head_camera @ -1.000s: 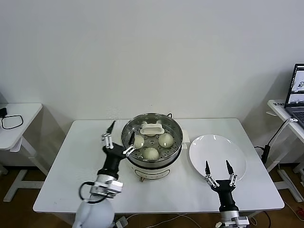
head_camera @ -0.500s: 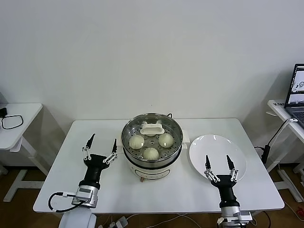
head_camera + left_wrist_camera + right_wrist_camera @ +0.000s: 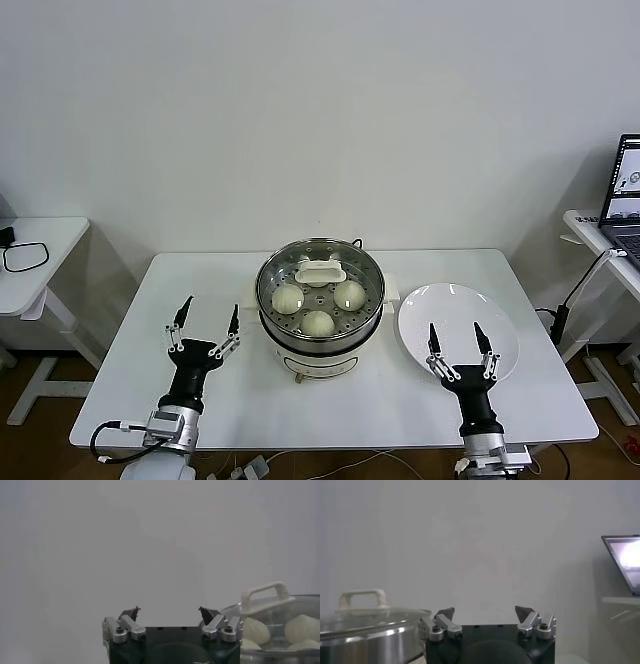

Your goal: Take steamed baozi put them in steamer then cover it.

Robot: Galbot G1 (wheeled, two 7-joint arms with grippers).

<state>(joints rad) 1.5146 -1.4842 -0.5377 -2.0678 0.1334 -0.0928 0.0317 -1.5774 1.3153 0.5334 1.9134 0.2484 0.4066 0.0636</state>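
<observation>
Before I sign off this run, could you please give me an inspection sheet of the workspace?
Surface: white table.
Job's things: cover sits on steamer; baozi inside.
Clutter: white plate bare, to the steamer's right.
Hands: left hand open, holding nothing, left of steamer; right hand open, holding nothing, over the plate's near edge.
Cables: black cable on left side table.
Surroundings: laptop at right, white wall.
</observation>
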